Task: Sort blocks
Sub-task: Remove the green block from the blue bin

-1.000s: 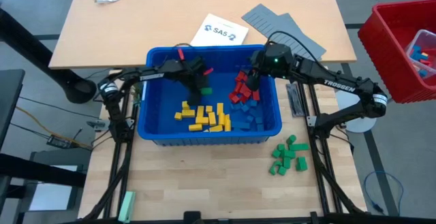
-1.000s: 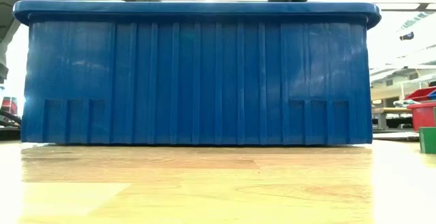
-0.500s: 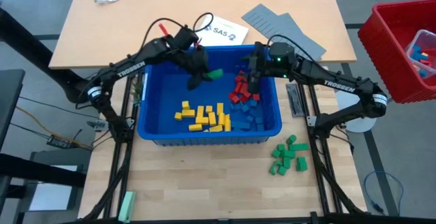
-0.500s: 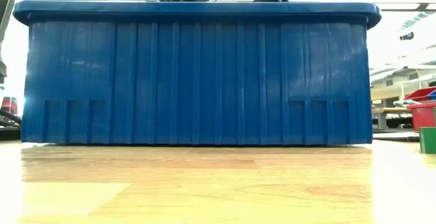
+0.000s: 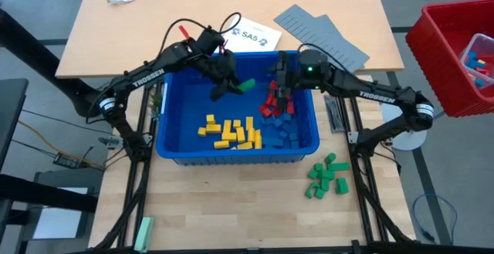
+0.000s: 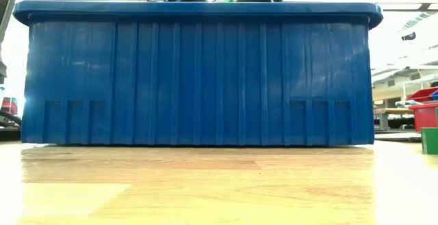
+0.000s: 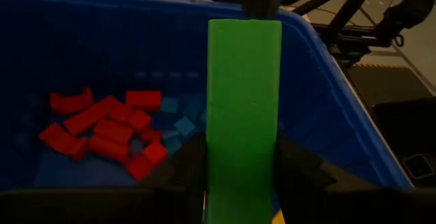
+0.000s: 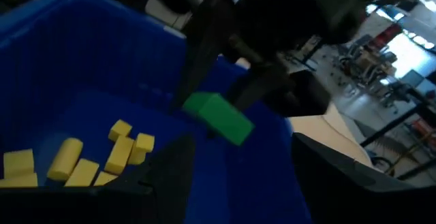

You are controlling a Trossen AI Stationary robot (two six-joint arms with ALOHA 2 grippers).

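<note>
Overhead, the left gripper (image 5: 231, 88) hangs above the 12 o'clock half of the deep blue plastic bin (image 5: 164, 142), its fingers clamped on a small green rectangular plastic block (image 5: 245, 86) that sticks out toward 3 o'clock. From the left wrist camera that green block (image 7: 243, 115) stands lengthwise between the two dark fingers (image 7: 300, 169), held clear of the bin floor.

Just at 3 o'clock of it, the right gripper (image 5: 276, 80) is poised over the heap of small red plastic blocks (image 5: 272, 99) in the bin's 1 o'clock part; its jaws stand apart with nothing between them, and its wrist camera looks across at the green block (image 8: 218, 118) in the other arm's grip.

Inside the bin, the small yellow plastic blocks (image 5: 230, 131) lie grouped near 6 o'clock, and the small blue plastic blocks (image 5: 287, 130) sit toward 4 o'clock, touching the red heap. A cluster of loose green plastic blocks (image 5: 327, 176) rests on the pale wooden table (image 5: 231, 208) outside the bin, off its 4 o'clock corner.

From table height, the bin's ribbed blue wall (image 6: 198, 74) fills most of the view, with both arms just above its rim.
</note>
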